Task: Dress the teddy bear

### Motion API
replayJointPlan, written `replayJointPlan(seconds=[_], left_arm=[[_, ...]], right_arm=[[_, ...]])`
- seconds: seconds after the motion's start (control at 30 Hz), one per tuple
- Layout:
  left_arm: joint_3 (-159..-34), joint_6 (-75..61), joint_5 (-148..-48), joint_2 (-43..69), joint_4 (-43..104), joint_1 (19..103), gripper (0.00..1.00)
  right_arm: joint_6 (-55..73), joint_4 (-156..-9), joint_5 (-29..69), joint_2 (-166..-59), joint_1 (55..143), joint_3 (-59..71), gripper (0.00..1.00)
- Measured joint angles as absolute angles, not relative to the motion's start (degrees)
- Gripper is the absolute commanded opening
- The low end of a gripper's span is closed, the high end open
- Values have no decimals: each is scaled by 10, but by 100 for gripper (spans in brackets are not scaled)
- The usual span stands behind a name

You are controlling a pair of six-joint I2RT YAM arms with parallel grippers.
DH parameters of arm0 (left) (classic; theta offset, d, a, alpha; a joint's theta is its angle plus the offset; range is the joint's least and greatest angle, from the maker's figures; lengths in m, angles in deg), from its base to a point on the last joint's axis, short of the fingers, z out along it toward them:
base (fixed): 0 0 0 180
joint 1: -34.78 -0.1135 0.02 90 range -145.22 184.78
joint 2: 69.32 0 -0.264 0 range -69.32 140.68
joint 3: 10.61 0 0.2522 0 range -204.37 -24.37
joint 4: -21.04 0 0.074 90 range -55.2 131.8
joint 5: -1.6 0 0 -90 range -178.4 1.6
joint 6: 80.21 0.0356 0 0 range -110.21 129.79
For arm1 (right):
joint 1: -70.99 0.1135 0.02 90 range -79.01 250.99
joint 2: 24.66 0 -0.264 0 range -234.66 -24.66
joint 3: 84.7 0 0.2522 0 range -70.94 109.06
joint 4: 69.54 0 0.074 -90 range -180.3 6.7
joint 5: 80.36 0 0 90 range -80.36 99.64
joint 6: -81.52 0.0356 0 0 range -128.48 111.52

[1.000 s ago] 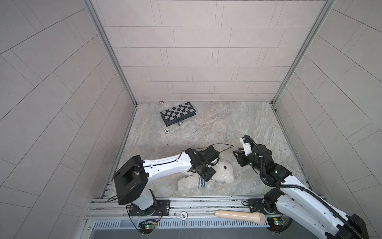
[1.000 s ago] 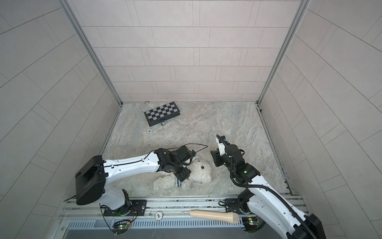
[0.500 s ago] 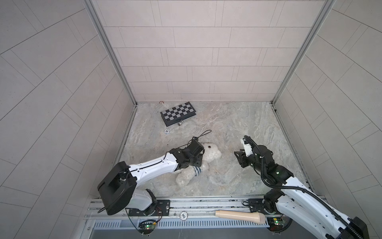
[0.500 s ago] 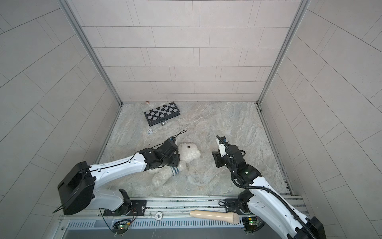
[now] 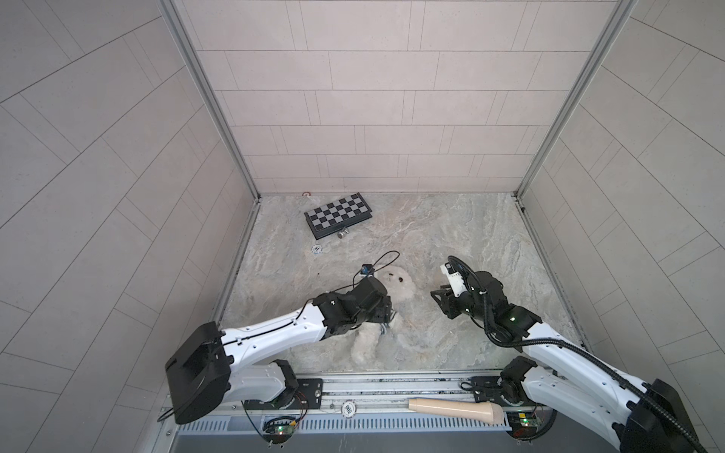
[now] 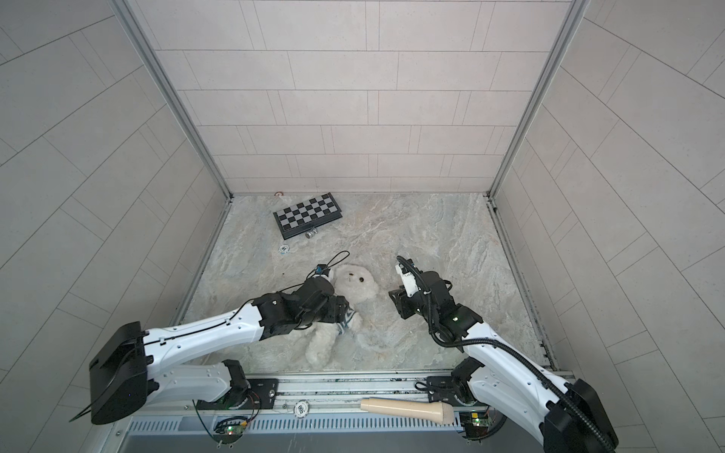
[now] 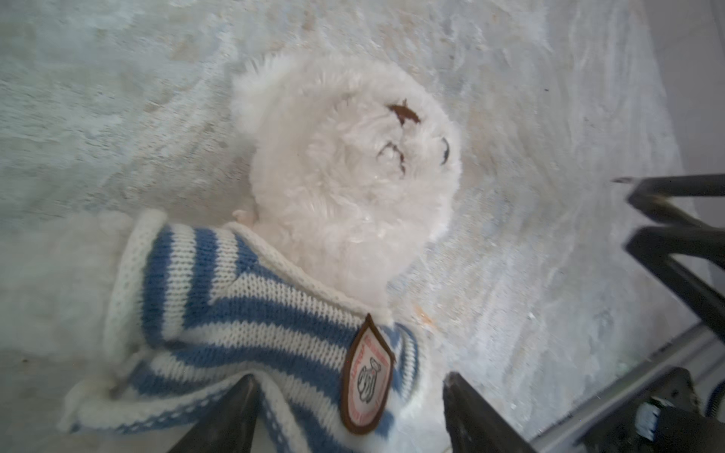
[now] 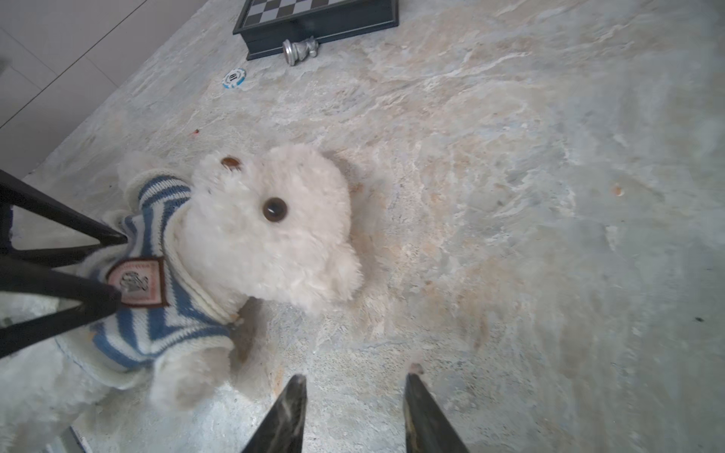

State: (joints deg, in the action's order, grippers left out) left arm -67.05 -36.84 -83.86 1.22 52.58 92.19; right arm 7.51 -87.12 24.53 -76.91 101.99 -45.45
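White fluffy plush teddy bear [image 6: 355,284] lies face-up, front-centre on the marbled bench [image 6: 431,235], with the blue-and-white striped knitted shirt [image 7: 235,310] over its torso. Left gripper [image 7: 349,378] straddles the shirt front, jaws apart, clamping nothing. Right gripper [image 8: 355,374] is parted and empty beside the head. Judged: finishing stage; next, straighten the hem.

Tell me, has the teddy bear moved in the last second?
Yes. The teddy bear has shifted toward the chessboard, away from the front rail.

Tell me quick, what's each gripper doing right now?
Left gripper: open, jaws spread across the striped shirt on the teddy bear, no grip visible.
Right gripper: open, empty, beside the teddy bear.
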Motion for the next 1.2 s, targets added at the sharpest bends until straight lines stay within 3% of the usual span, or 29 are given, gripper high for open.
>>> replayJointPlan(seconds=[0.13, 0.43, 0.7, 0.87, 1.2], left_arm=[[-670, -385, -845, 6, 528, 944, 76], [-720, -331, -855, -28, 617, 925, 53], [-768, -231, -889, 16, 626, 846, 57], [-762, -201, -898, 66, 625, 845, 56], [-686, -207, -890, 28, 621, 860, 57]], right_arm=[[81, -839, 271, -821, 1033, -454, 41], [83, -760, 317, -942, 1067, -452, 40], [83, -693, 328, -1047, 1070, -413, 38], [80, -668, 328, -1108, 1068, -374, 37], [73, -643, 343, -1204, 1045, -287, 35]])
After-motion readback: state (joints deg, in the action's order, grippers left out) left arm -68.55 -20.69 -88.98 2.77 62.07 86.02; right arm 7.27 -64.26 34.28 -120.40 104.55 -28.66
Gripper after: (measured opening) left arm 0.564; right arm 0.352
